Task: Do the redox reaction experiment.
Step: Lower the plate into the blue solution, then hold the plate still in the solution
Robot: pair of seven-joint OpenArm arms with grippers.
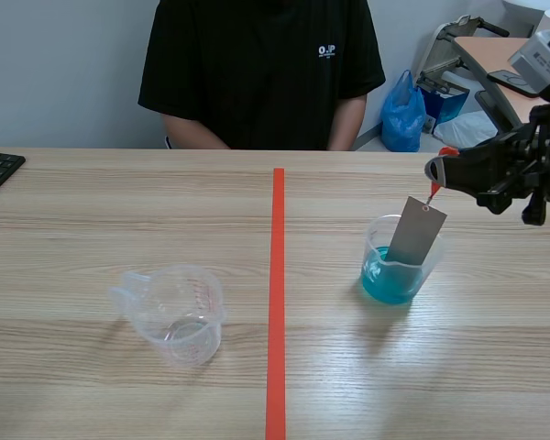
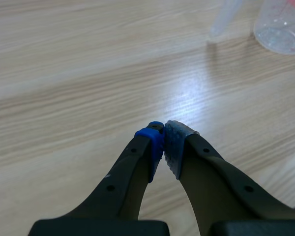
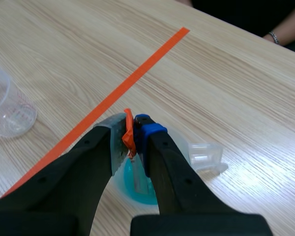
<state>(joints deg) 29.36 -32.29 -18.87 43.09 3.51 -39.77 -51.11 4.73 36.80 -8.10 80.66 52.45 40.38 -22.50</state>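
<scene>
The metal strip [image 1: 417, 231] is hanging right under the jaws of the right gripper [image 1: 433, 170]. Its low end is dipping into the blue cup [image 1: 392, 275], a clear cup with blue water in it.

The left gripper [image 2: 163, 135] is hovering over the bare table [image 2: 64, 98]. Its jaws are pressing together with nothing between them. The empty cup [image 2: 282, 27] is sitting far ahead of those jaws and off to one side, well apart from them. A red tape line [image 1: 276, 302] is running between the empty cup and the blue cup.

The right gripper's jaws are squeezing a small orange tag [image 3: 129, 135], and the strip is dangling from that tag. The blue cup is standing just below these jaws. A person [image 1: 261, 64] in a black shirt is sitting across the table.
</scene>
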